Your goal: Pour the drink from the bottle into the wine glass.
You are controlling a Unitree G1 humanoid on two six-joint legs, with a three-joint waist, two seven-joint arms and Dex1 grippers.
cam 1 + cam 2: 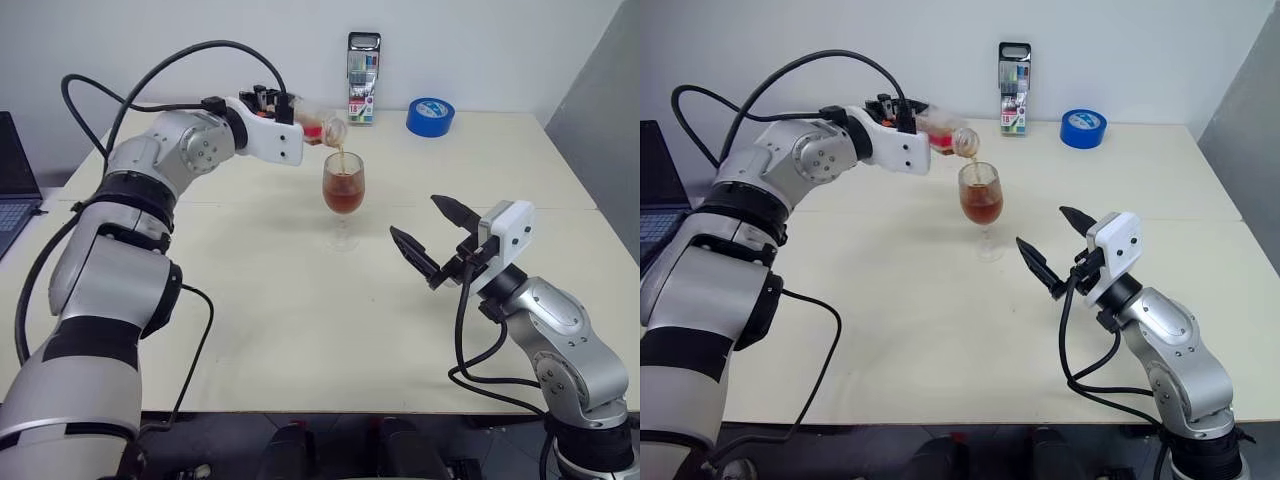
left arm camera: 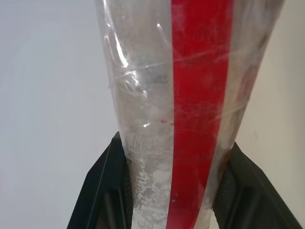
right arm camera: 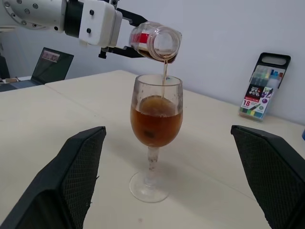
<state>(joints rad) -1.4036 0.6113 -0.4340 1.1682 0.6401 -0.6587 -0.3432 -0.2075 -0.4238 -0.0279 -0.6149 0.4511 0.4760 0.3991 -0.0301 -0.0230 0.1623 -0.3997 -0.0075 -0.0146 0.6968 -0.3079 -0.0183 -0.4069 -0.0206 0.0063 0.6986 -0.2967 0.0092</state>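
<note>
The left gripper (image 1: 283, 109) is clamping its fingers (image 2: 106, 191) tight around the bottle (image 1: 318, 124), holding it tipped on its side above the wine glass (image 1: 343, 193). In the left wrist view the bottle's base is sitting hidden between the black pads and its upper end is running out of the picture, so only the clear wall and the red label strip are showing. A thin stream of the drink (image 3: 157, 125) is falling from the bottle's open mouth into the glass, whose bowl is holding amber liquid to a little over half — how much is remaining in the bottle is hard to make out.

The right gripper (image 1: 432, 238) is hovering beside the glass with its fingers (image 3: 71, 176) spread wide and gripping nothing.

The glass is standing upright near the middle of the counter (image 1: 300, 330). Near the counter's far edge, a marker pack (image 1: 362, 78) is standing upright and a blue tape roll (image 1: 430, 116) is lying just beside it. A laptop (image 1: 15, 185) is cut off at the left edge.
</note>
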